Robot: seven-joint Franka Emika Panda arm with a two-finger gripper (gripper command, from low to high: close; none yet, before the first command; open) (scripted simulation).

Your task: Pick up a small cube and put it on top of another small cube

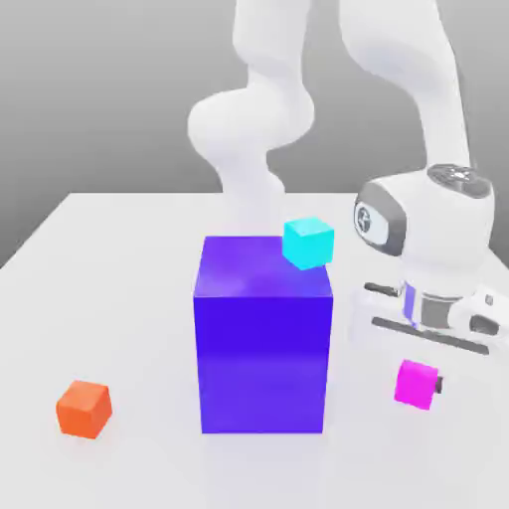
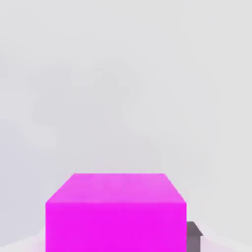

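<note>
Between the end effector's [image 1: 418,386] fingers sits the magenta cube [image 1: 416,384].

No text, label, brand, number or sign can be read on anything here except a round logo on the robot's wrist — every other surface is plain and unmarked.
</note>
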